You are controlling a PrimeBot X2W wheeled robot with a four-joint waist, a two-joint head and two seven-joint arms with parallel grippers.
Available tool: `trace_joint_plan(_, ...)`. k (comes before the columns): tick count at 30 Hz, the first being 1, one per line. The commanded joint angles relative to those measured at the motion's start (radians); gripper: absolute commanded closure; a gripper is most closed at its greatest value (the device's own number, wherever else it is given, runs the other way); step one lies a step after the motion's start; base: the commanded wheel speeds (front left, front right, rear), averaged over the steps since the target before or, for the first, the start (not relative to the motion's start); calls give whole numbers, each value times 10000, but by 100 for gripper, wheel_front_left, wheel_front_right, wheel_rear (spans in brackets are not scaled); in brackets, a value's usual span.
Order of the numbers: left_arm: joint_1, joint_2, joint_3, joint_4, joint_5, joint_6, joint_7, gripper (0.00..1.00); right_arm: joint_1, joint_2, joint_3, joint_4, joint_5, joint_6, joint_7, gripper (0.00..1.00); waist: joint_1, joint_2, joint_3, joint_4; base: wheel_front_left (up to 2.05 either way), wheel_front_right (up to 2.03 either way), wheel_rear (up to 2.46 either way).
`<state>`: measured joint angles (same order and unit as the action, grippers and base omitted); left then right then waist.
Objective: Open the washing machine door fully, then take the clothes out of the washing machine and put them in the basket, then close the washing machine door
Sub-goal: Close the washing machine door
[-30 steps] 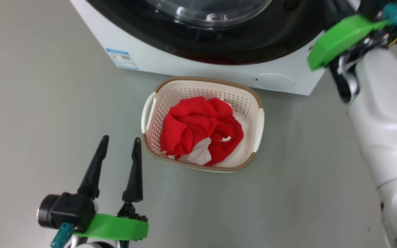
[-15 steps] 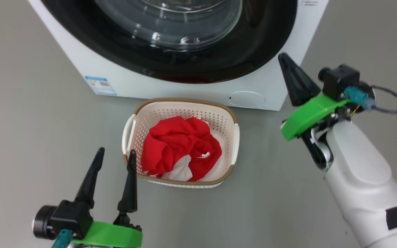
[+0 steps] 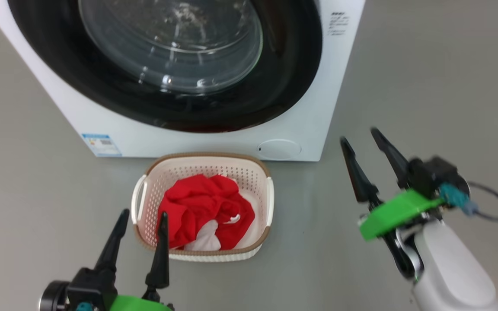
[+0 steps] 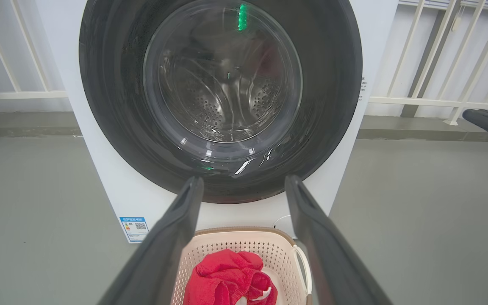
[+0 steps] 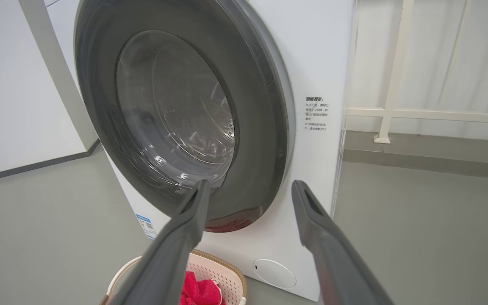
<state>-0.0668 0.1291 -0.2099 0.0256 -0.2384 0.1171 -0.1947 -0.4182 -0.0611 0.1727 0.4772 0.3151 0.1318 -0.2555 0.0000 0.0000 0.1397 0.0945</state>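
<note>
The washing machine door (image 3: 294, 65) sits closed on the washing machine (image 3: 333, 90), just behind the basket (image 3: 205, 156), which holds the red clothes (image 3: 197, 209). The left fingers (image 3: 111, 248) are spread, empty, at the basket's near-left rim; the right fingers (image 3: 356, 176) are spread, empty, well right of it.

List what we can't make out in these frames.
- Head view: basket floor, covered by the clothes.
- Head view: blue label on the washing machine, print too small.
- Head view: right gripper, motion-blurred; left gripper base cut off by bottom edge.
- Left wrist view: drum contents, veiled by glare on the door glass.
- Right wrist view: basket half hidden behind the right gripper's finger.
</note>
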Motion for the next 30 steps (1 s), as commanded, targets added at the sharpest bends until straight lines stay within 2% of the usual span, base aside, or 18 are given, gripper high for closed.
trace_joint_plan(1,5,150,285,-331,95,111,16,0,316,108,50,-457,-36,-11,-63,0,0,0,-279,-247,0,0,0)
trace_joint_plan(15,822,239,175,-587,15,310,235,0,3301,108,-961,-2356,-389,-11,587,0,0,0,-1031,-703,0,0,0)
trace_joint_plan(30,1515,361,109,-792,-53,501,413,0,4859,108,-1245,-3850,-294,-11,1291,0,0,0,-1573,-830,0,0,0)
